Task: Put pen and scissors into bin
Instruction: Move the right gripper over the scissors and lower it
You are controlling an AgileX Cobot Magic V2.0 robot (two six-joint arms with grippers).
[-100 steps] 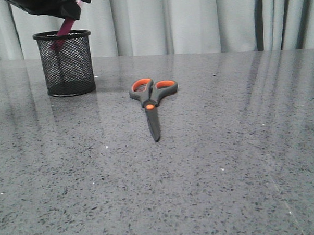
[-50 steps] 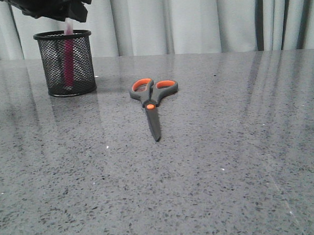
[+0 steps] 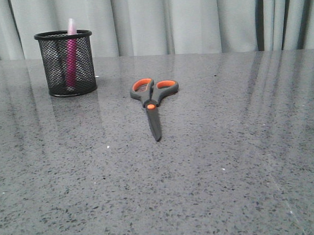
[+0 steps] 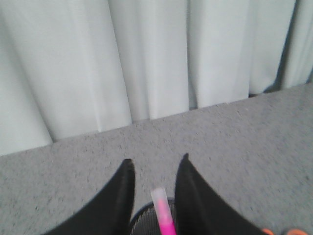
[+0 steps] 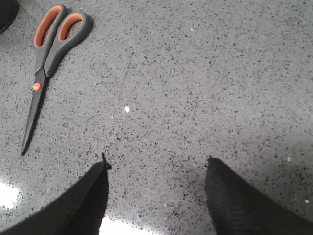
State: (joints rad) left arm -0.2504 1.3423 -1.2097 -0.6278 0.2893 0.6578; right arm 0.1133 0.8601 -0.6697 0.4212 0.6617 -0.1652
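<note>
Only the fingertips of each arm are showing, and both pairs are looking plain black with no markings, screws or cables in sight. The left gripper (image 4: 155, 169) is showing two smooth, matte fingers (image 4: 120, 196) tapering upward into slim, slightly curved points. The right gripper (image 5: 155, 169) is showing broader fingers (image 5: 234, 196) with a faintly grainy, textured surface and blunter, angled tips.
</note>
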